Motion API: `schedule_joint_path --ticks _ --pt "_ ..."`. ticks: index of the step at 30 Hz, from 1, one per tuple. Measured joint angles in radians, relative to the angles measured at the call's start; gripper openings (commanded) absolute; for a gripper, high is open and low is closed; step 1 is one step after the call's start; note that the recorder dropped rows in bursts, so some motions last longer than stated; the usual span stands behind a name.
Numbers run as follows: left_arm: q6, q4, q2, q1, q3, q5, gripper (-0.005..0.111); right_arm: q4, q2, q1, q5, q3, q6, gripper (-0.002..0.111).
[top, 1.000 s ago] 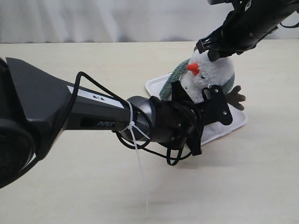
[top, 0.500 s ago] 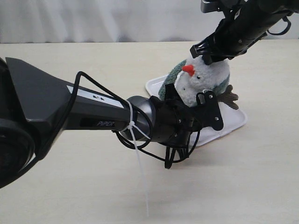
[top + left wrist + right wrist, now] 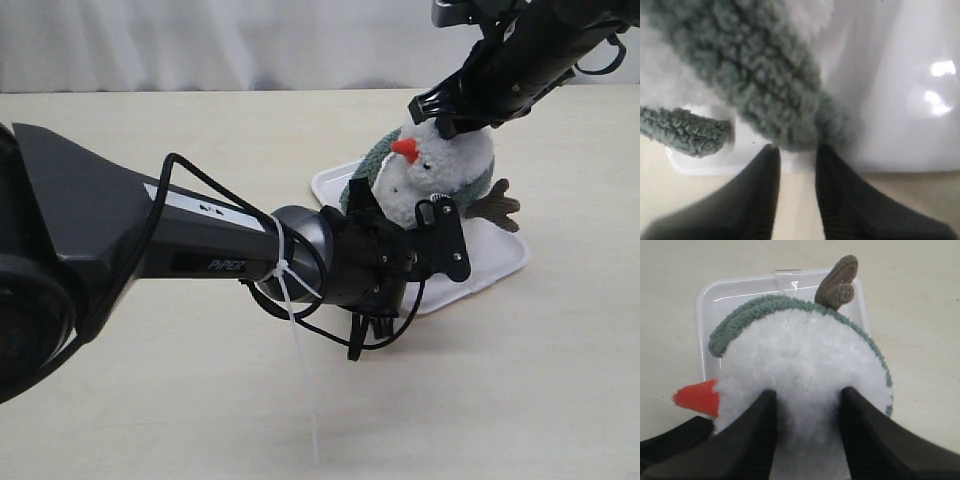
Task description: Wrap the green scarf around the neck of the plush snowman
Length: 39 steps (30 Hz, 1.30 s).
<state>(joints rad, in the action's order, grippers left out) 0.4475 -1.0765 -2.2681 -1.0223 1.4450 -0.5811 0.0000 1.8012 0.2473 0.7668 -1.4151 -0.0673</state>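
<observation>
1. spreads out as a pale beige, matte table [image 3: 150, 420], running to both side edges.
2. ends at the back in a whitish curtain [image 3: 200, 45] with soft vertical folds.
3. takes soft, even light; carries only faint shadows on the wood-toned top.

The left arm [image 3: 200, 240] stretches forward, left pincer [image 3: 796, 152] parted — right pincer [image 3: 808, 395] clamped down on the plush snowman [image 3: 800, 350].

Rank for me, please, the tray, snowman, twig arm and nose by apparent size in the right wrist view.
1. plush snowman and tray: similar extent; the snowman is nearer the camera, so unranked.
2. twig arm.
3. nose, slightly smaller; close call.
</observation>
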Motion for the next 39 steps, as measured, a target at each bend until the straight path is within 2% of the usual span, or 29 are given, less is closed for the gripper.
schedule_joint_path --ticks 1,3,10,22,31,39 --pt "0.0 0.0 0.002 0.0 0.0 -0.008 0.066 0.0 -0.004 0.0 0.003 0.0 0.0 0.039" --pt "0.0 -0.006 0.009 0.0 0.0 -0.032 0.071 0.0 -0.006 0.0 0.013 0.0 0.0 0.039" --pt "0.0 0.003 0.003 0.0 0.0 -0.147 0.07 0.007 -0.022 0.0 0.035 -0.008 0.0 0.039" --pt "0.06 0.017 0.141 0.0 -0.003 -0.143 0.07 0.057 -0.167 0.0 0.074 -0.012 -0.029 0.039" --pt "0.13 0.01 0.311 0.0 -0.173 -0.044 0.07 0.049 -0.328 0.0 0.082 -0.012 -0.029 0.039" --pt "0.236 -0.036 0.587 0.0 -0.339 0.11 0.07 0.055 -0.484 0.0 0.084 0.034 -0.031 0.039"
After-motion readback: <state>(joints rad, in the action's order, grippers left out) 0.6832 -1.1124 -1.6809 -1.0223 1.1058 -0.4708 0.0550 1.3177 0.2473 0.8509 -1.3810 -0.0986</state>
